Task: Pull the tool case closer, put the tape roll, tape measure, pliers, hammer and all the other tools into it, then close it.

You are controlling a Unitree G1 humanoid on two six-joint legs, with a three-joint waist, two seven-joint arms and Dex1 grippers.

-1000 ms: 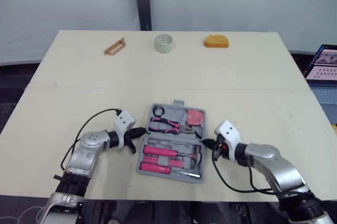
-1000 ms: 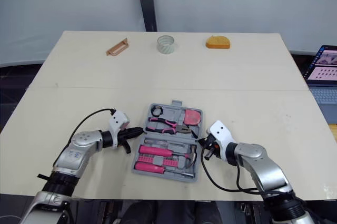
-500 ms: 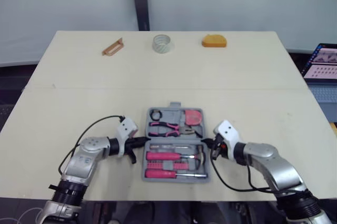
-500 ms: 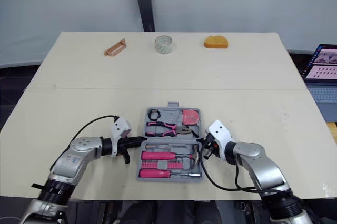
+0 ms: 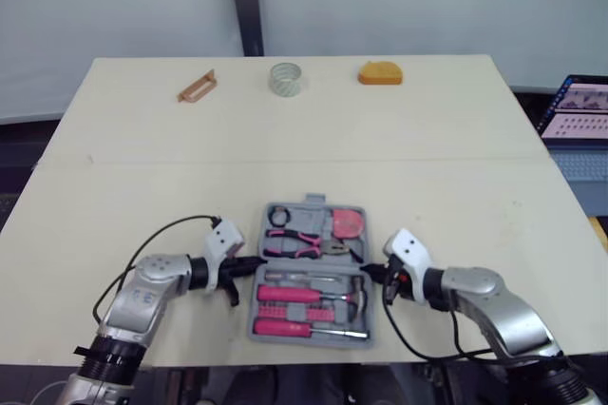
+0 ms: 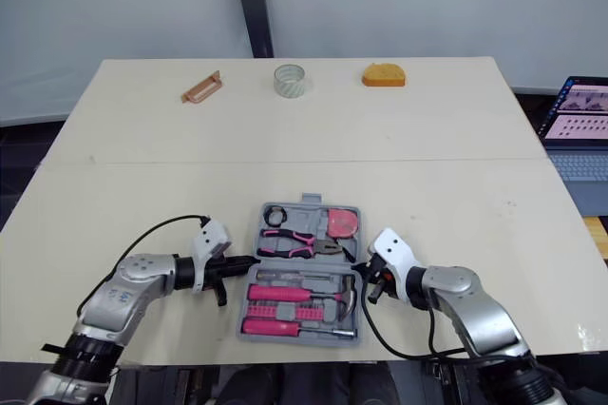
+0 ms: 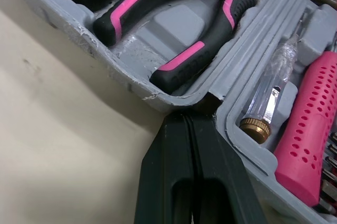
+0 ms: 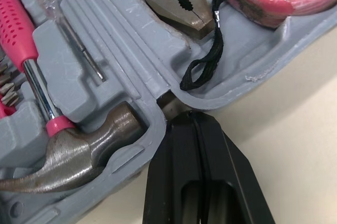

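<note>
Plastic, grey and moulded, forms the open tool case (image 7: 174,29) lying near the front edge of the pale table (image 5: 285,139), pink-black pliers (image 7: 181,58) and a steel hammer (image 8: 68,155) nested inside. Left gripper (image 7: 189,116) and right gripper (image 8: 192,119) touch clenched black fingers (image 7: 168,171) to its hinge notches.

Head stereo pair down over table (image 5: 114,196), wrist cameras close on tool case (image 7: 174,29)
</note>
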